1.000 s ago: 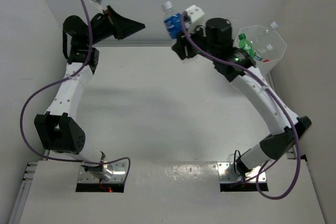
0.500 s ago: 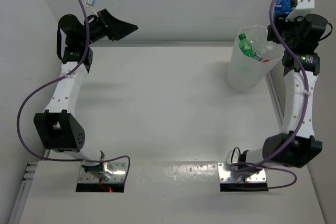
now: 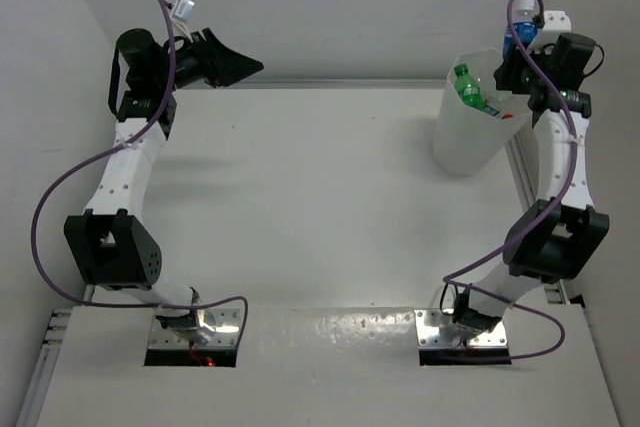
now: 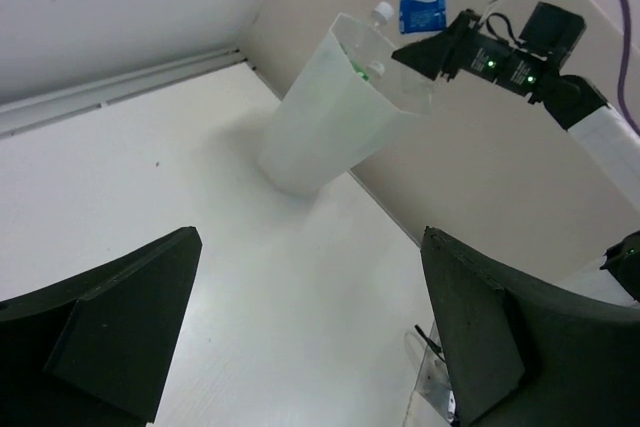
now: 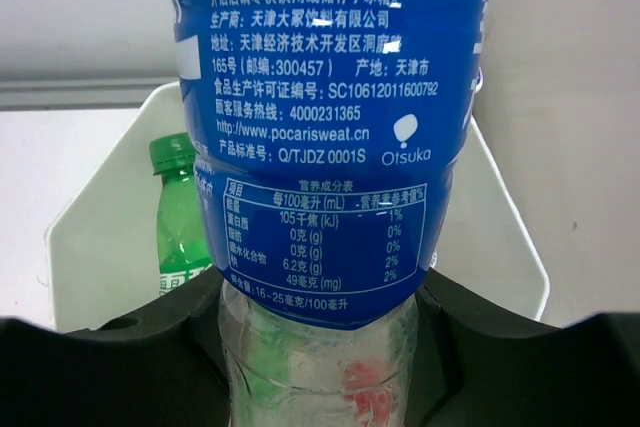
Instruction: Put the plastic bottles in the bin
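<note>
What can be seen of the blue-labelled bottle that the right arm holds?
The blue-labelled bottle is small, of clear ribbed plastic, with a white cap and a blue wrap printed with white text. It stands about upright, cap up, in the air above the rim of the bin, not yet inside. The right gripper is shut on its clear lower part; nothing else touches it.

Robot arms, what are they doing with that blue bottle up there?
It is tidy-up time. The right gripper holds a blue-labelled bottle up over the open top of the tall white bin and has not yet dropped it. A green bottle is already inside. The left gripper is wide open and holds nothing, raised over the far left of the table.
</note>
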